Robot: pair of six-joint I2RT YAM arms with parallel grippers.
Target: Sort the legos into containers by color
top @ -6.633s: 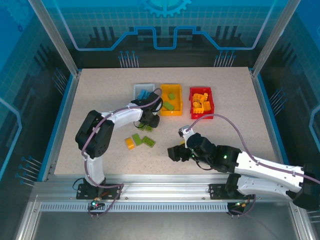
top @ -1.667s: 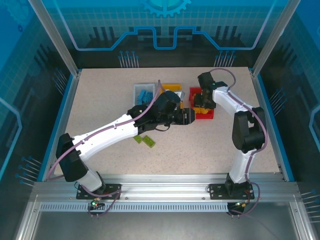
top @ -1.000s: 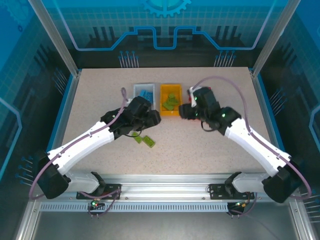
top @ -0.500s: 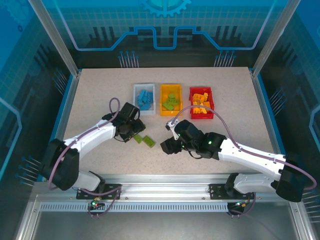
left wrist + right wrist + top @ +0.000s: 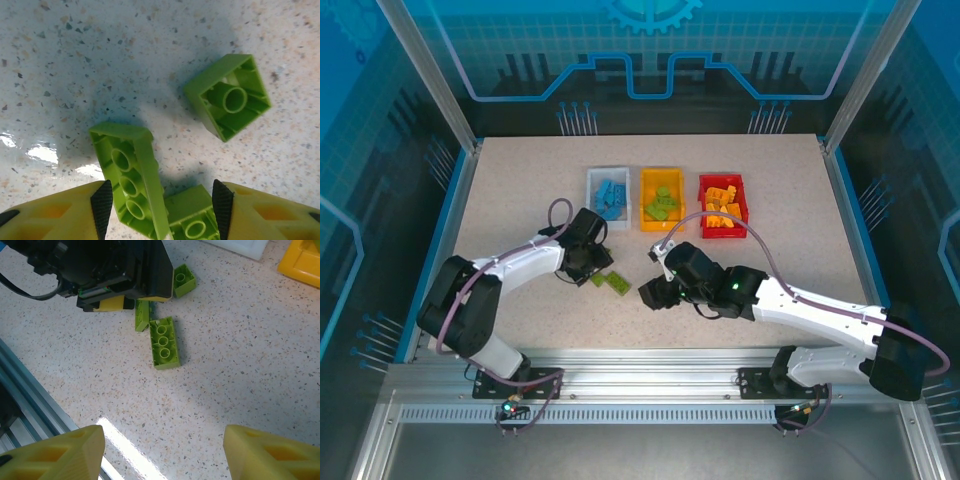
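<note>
The left hand (image 5: 162,205) is hovering wide open and empty, straddling a green brick (image 5: 131,180) lying on its edge on the desk (image 5: 75,60) (two more lie beside it). The pick-up seems to be beginning; next it likely needs closing, then carrying to the yellow bin (image 5: 662,229). The right hand (image 5: 165,455) is hanging open and empty.

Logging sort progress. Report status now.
Left gripper open, fingers straddling a tipped green brick. Right gripper open, empty, over the table. Second green brick crowds the same gap; third brick lies apart.
</note>
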